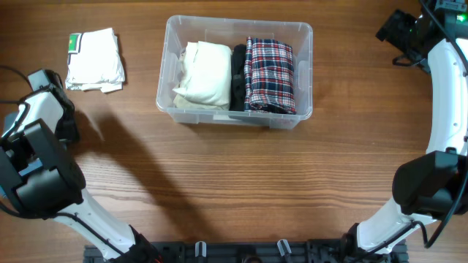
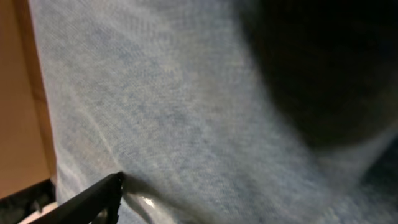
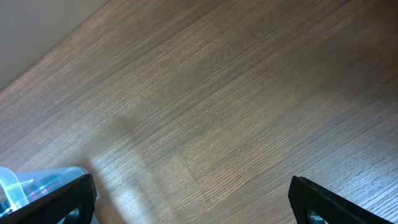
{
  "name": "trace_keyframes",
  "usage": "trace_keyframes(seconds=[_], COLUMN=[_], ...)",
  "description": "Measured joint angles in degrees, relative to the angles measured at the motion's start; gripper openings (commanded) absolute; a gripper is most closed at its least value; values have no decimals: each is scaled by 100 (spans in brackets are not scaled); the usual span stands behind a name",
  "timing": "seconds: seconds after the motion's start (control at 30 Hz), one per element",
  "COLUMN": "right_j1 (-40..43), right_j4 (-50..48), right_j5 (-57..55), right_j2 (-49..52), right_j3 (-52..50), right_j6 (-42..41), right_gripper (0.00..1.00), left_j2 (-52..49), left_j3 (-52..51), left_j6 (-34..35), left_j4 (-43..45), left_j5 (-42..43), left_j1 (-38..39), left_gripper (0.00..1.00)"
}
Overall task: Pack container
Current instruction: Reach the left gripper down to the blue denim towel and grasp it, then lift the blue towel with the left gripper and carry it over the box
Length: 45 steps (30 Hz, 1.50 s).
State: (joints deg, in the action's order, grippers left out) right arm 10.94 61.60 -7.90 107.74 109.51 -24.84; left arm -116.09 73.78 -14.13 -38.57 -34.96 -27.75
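The container (image 1: 307, 77) is a clear plastic bin at the back middle of the table. It holds a cream folded cloth (image 1: 202, 73), a black item (image 1: 238, 77) and a plaid shirt (image 1: 268, 73) side by side. A white folded cloth with a green tag (image 1: 95, 61) lies on the table to its left. My left gripper (image 1: 50, 82) is some way in front of that cloth. The left wrist view is filled with pale fabric (image 2: 186, 112), and only one finger (image 2: 102, 196) shows. My right gripper (image 1: 393, 29) (image 3: 193, 205) is open and empty over bare wood. A container corner (image 3: 37, 182) shows at its lower left.
The wooden table (image 1: 234, 175) spreads in front of the container. My left arm (image 1: 36, 168) stands along the left edge. My right arm (image 1: 446, 109) runs along the right edge.
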Motion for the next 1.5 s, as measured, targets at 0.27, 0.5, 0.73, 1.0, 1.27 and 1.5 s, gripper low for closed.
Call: trace_keyframes(seconds=[0.27,0.5,0.73,1.0,1.27,1.5], right_j1=[0,0,0,0,0,0], right_j4=[-81,-81,-81,-81,-81,-83], right_j5=[0,0,0,0,0,0], right_j2=[0,0,0,0,0,0], right_j3=[0,0,0,0,0,0], right_j6=[0,0,0,0,0,0], right_gripper=[100,100,100,100,100,100], left_j2=[-52,-42,87,1803,3576,3735], left_j3=[-9,15,728,1869,1915,1921], left_j6=[-61,55,730,1064,1923,2820], left_j4=[-39,-57,-476,4,-155,-483], left_j5=[186,-13,-24,151,94,435], left_j1=[-7,28,168,1440,3891,5482], left_gripper=[4,4,4,4,4,9])
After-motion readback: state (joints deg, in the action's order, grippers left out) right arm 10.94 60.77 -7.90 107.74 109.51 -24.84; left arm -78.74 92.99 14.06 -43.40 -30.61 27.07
